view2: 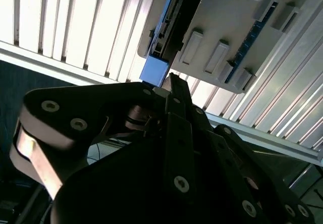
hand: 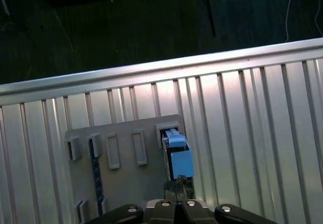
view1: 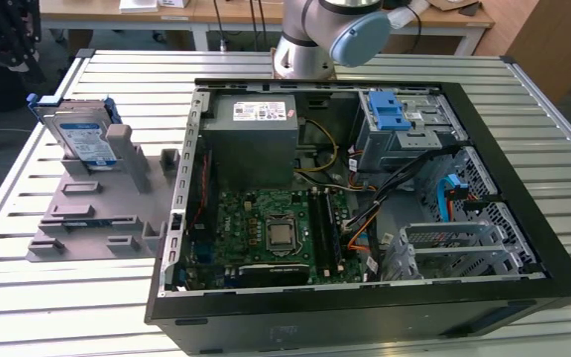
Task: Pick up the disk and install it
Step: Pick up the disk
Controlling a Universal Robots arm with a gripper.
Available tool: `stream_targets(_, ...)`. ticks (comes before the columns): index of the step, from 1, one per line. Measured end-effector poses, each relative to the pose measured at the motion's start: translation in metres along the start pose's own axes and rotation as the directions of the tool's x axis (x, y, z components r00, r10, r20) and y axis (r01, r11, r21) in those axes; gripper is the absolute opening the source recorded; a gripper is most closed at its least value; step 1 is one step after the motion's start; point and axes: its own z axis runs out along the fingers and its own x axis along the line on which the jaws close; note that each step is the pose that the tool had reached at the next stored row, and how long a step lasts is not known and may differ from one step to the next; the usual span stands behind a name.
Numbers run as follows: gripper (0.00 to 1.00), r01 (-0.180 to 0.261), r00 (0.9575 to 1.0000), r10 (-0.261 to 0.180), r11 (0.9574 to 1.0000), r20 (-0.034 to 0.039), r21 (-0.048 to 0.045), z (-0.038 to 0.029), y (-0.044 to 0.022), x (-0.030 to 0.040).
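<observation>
The disk (view1: 85,137) stands on edge in a grey slotted holder (view1: 97,216) at the exterior view's left, its white-and-blue label facing out and blue rails at its sides. Both wrist views look down on its top edge and blue rail, the disk (hand: 177,156) in one slot of the holder (hand: 126,183). My gripper (hand: 177,184) hangs close to the disk, apart from it, its black fingertips together with nothing between them. In the second wrist view the gripper (view2: 172,80) points toward the blue end of the disk (view2: 154,70).
An open black computer case (view1: 326,316) lies on the slatted metal table (view1: 68,297). Inside it are a grey power supply box (view1: 256,137), a green motherboard (view1: 276,230) and a metal cage with blue tabs (view1: 400,119). The table edge (hand: 151,70) drops to dark floor.
</observation>
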Motion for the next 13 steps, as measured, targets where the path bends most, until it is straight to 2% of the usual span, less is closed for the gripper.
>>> stream_targets(3,0.11,0.0,1.0,0.0,1.0,0.0,0.0,0.0,0.0,0.0)
stream_targets(6,0.29,0.0,1.0,0.0,1.0,0.0,0.0,0.0,0.0,0.0)
stream_targets(9,0.35,0.001,1.0,-0.001,1.0,0.0,0.0,0.0,0.0,0.0)
stream_targets(11,0.47,0.001,1.0,-0.001,1.0,0.0,0.0,0.0001,0.0,0.0)
stream_targets(12,0.47,0.001,1.0,-0.001,1.0,0.0002,0.0003,0.0005,0.0,0.0)
stream_targets(13,0.53,0.001,1.0,-0.001,1.0,0.0002,0.0005,0.0012,0.0,0.0)
